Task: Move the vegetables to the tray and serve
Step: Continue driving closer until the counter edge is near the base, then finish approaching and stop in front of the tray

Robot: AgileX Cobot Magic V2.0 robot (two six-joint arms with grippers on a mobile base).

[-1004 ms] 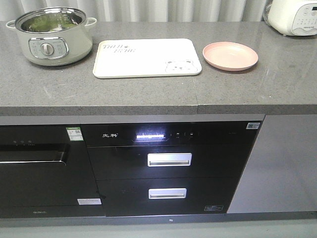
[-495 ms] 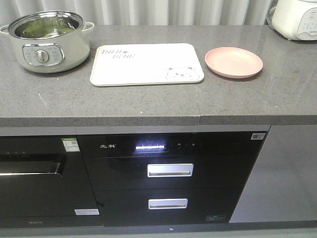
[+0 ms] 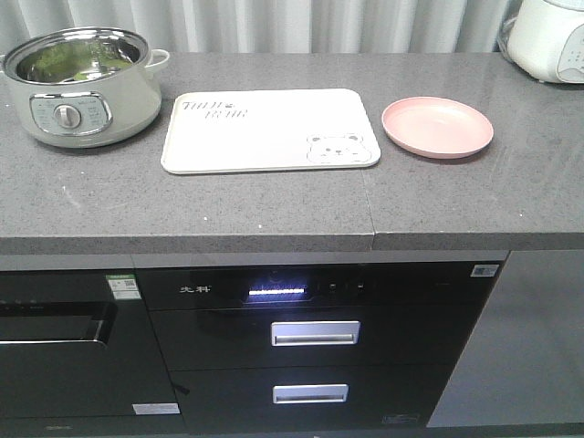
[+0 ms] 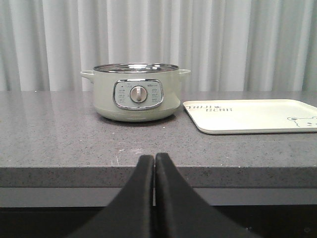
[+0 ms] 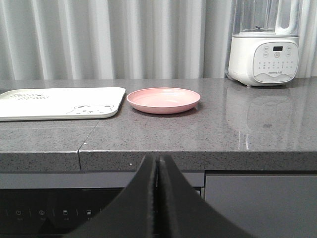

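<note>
- At the far left of the grey stone countertop stood a pale green electric pot. It had a steel rim, two small side handles and a round dial on its front panel.
- The vegetables were inside this pot. The front view showed only a green patch against the shiny inner wall, and single leaves could not be told apart. In the left wrist view the rim hid them.
- The left gripper hung in front of the counter edge, higher than the worktop, and faced the pot. Its two black fingers were pressed together with only a thin seam between them, and they held nothing.
- To the right of the pot, near it but not touching, the cream-white tray lay flat. It had grey lettering at the far left corner and a bear face at the near right corner.
- Under the tray, below the counter, was a black built-in cabinet unit with two silver drawer handles and a lit strip on its control panel.
- Just beside the right edge of the tray, with a narrow gap between, lay a round pink plate.
- The right gripper was also higher than the worktop and faced the pink plate. Its fingers were together and held nothing.
- At the far right back corner stood a white blender with a clear jug and a button panel.
</note>
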